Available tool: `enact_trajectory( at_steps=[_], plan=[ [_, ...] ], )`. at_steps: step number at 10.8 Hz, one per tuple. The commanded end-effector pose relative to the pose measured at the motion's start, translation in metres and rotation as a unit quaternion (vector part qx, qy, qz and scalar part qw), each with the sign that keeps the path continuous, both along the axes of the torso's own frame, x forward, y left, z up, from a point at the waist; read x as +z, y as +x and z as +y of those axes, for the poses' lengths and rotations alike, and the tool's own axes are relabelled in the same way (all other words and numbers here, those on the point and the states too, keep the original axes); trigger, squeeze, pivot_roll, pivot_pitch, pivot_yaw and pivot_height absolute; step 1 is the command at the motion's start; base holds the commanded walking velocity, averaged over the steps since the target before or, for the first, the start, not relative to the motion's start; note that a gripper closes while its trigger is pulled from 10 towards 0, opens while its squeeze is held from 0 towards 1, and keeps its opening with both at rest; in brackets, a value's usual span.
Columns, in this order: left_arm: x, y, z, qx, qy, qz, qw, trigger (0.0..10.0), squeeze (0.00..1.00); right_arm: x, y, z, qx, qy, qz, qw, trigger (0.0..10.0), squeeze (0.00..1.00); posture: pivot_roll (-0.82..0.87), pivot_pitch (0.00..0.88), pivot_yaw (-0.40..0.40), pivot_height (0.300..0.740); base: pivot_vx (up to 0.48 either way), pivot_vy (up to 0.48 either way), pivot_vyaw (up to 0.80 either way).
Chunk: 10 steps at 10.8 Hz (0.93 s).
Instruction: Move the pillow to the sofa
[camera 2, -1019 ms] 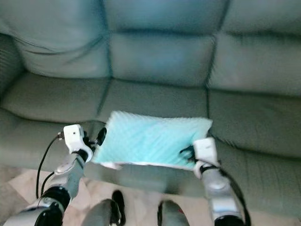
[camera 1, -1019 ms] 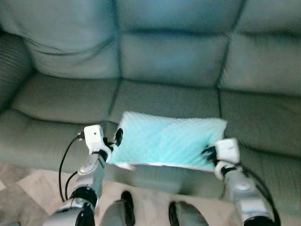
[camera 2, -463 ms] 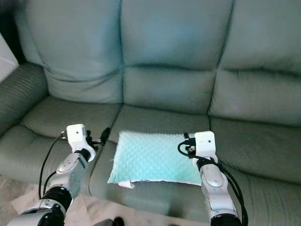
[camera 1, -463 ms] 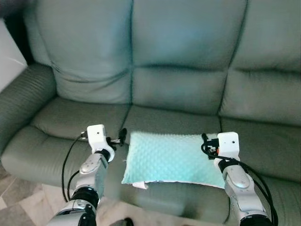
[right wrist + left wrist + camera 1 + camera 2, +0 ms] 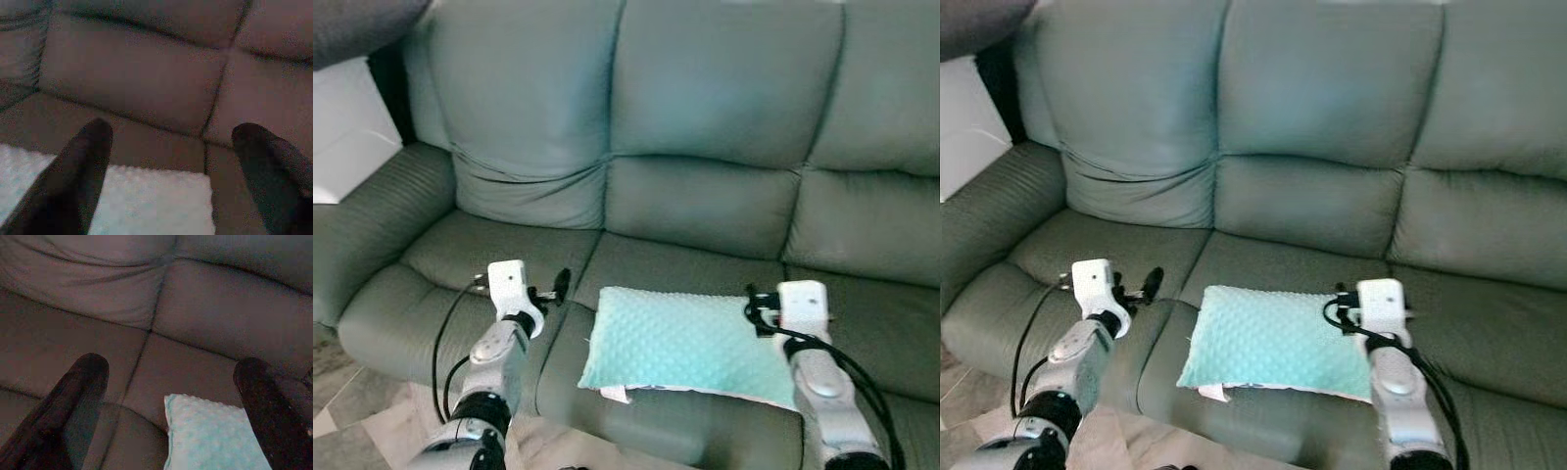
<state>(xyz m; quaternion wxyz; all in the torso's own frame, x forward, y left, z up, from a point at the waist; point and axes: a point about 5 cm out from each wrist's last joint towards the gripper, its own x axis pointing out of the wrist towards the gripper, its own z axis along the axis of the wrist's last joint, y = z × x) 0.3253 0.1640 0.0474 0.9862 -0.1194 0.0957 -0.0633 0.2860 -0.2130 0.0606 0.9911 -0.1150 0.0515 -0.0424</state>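
Note:
A mint-green dotted pillow (image 5: 690, 343) lies flat on the middle seat of the grey-green leather sofa (image 5: 705, 98), near the seat's front edge. My left gripper (image 5: 558, 289) hovers open a short way to the pillow's left, clear of it. At the pillow's right end my right gripper (image 5: 754, 311) is also open, just above the edge. In the left wrist view the pillow (image 5: 210, 435) sits low between the two spread black fingers (image 5: 83, 382). In the right wrist view the pillow (image 5: 146, 200) lies beneath the wide-apart fingers (image 5: 93, 147).
The sofa's ribbed left armrest (image 5: 372, 225) rises at the left. Behind it stands a white object (image 5: 347, 137). Tiled floor (image 5: 333, 392) shows at the lower left, in front of the sofa.
The camera has risen and drawn back. The pillow, pinched between both grippers a second ago, now rests on the seat. Both grippers have let go, and the left one stands apart from it.

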Motion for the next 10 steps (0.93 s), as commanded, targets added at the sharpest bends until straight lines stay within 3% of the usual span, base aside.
enact_trajectory(
  at_steps=[1,3,4,6,7,8,9,10],
  plan=[
    [0.019,0.006,0.0,-0.01,0.007,-0.063,0.998,10.0,1.0,0.023,0.006,0.003,-0.002,-0.025,-0.061,0.998,10.0,1.0,-0.21,0.005,0.073,0.74,0.0,0.0,0.0],
    [0.039,0.015,-0.006,-0.01,0.009,-0.103,0.995,10.0,1.0,0.041,0.014,0.005,-0.01,-0.028,-0.082,0.996,10.0,1.0,-0.21,0.005,0.07,0.74,0.0,0.0,0.0],
    [0.031,0.016,-0.011,-0.029,0.021,-0.067,0.997,10.0,0.0,0.027,0.011,0.002,-0.015,-0.002,-0.023,1.0,10.0,1.0,-0.21,0.005,0.063,0.74,0.0,0.0,0.0],
    [0.004,0.005,-0.016,-0.058,0.037,0.017,0.997,10.0,0.0,0.003,0.002,-0.006,-0.023,0.003,0.069,0.997,10.0,0.6,-0.22,0.006,0.064,0.74,0.0,0.0,0.0],
    [-0.006,0.002,-0.024,-0.076,0.045,0.055,0.995,10.0,0.0,-0.007,-0.003,-0.018,-0.051,-0.007,0.112,0.992,10.0,0.0,-0.23,0.003,0.063,0.74,0.0,0.0,0.0],
    [-0.017,-0.003,-0.028,-0.094,0.061,0.099,0.989,10.0,0.0,-0.015,-0.007,-0.023,-0.066,0.003,0.144,0.987,10.0,0.0,-0.23,0.003,0.063,0.74,0.0,0.0,0.0],
    [-0.035,-0.014,-0.032,-0.123,0.083,0.166,0.975,10.0,0.0,-0.024,-0.012,-0.027,-0.073,0.006,0.182,0.981,10.0,0.0,-0.23,0.003,0.061,0.74,0.0,0.0,0.0],
    [-0.042,-0.019,-0.032,-0.122,0.086,0.192,0.97,10.0,0.0,-0.025,-0.013,-0.028,-0.076,0.01,0.19,0.979,10.0,0.0,-0.24,0.007,0.063,0.74,0.0,0.0,0.0]
  ],
)
